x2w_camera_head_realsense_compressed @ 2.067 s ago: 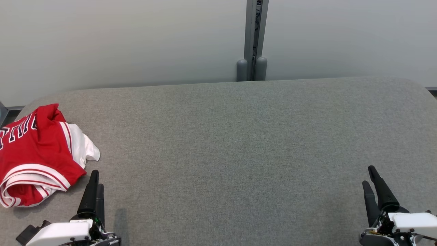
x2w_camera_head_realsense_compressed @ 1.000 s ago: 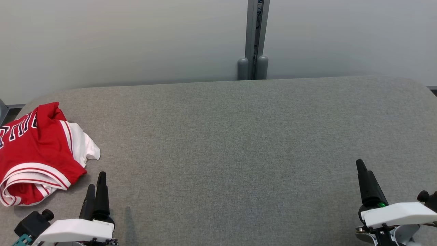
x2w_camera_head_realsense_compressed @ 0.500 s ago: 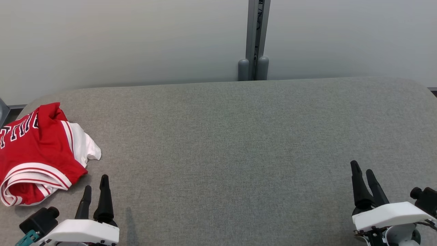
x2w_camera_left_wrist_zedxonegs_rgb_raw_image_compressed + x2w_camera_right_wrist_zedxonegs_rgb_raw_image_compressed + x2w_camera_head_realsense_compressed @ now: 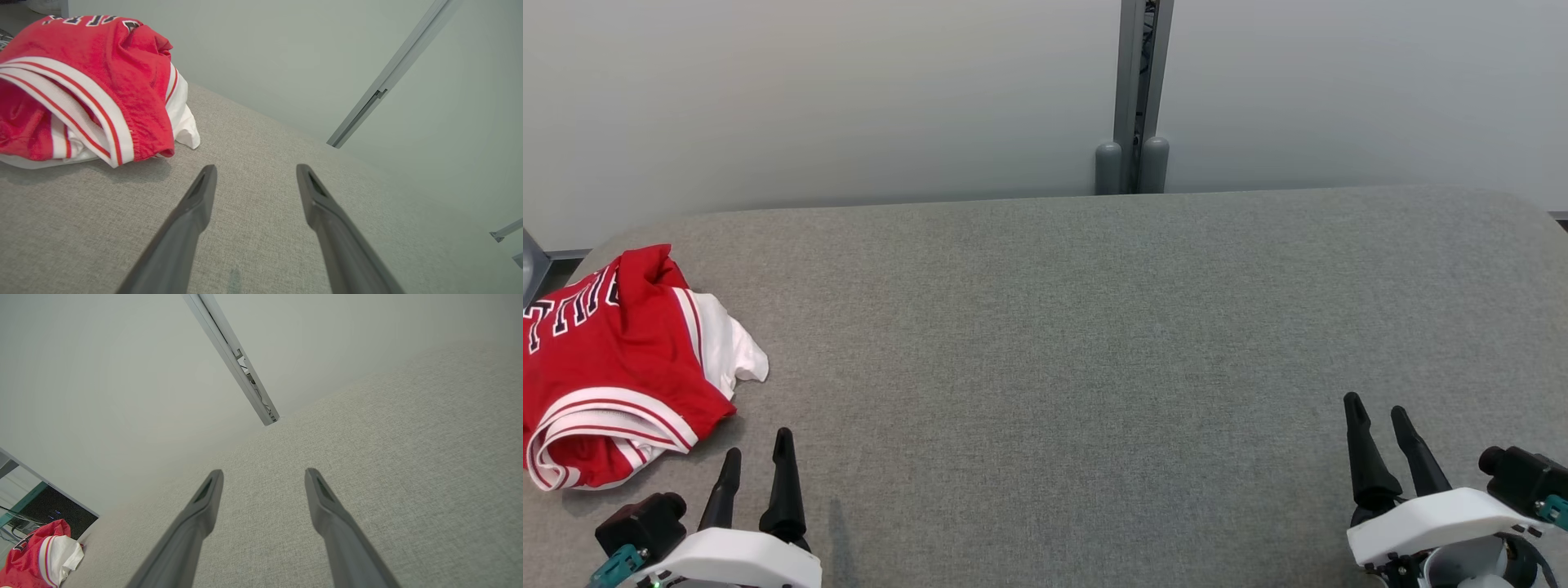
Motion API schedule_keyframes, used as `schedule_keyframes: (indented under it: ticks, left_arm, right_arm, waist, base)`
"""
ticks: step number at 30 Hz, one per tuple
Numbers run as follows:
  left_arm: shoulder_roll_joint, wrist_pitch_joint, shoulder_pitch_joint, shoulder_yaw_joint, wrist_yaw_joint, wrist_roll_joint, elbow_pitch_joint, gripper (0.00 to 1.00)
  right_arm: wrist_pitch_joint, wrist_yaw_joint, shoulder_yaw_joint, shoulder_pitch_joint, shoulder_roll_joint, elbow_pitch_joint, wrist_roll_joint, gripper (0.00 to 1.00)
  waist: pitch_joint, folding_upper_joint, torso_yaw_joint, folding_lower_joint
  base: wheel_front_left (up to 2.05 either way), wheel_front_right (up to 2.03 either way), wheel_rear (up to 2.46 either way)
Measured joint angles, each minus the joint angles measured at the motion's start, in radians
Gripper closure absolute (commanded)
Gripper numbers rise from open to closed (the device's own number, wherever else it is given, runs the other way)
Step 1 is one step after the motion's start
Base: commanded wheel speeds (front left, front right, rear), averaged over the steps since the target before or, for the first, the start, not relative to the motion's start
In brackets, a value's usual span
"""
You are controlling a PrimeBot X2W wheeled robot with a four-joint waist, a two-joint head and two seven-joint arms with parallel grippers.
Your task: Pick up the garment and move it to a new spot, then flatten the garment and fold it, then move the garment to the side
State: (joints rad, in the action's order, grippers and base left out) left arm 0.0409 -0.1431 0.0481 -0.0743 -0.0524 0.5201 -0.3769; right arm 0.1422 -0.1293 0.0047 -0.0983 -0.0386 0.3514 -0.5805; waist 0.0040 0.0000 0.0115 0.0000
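Clearly the crumpled red-and-white jersey [image 4: 613, 359] lies at the left edge of the grey fabric worktop [image 4: 1094, 327], just ahead-left of the left gripper [image 4: 758, 443]. Both grippers gape empty; the right gripper [image 4: 1376, 405] sits well apart

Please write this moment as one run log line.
stage: pre-grasp | garment: crumpled, table left end, untouched | left gripper: open, near garment | right gripper: open, far right

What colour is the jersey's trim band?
White trim band with red stripes; left wrist view.
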Motion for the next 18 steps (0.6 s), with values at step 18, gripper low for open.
schedule_keyframes:
  ticks: [18]
  left_arm:
    - [0.005,-0.043,0.000,0.013,0.007,-0.178,0.005,0.00]
  right_arm:
    - [0.043,0.000,-0.015,-0.011,-0.002,0.003,0.183,0.00]
  waist:
    - [0.000,0.0001,0.004,0.0000]
  base:
    - [0.00,0.00,0.00]
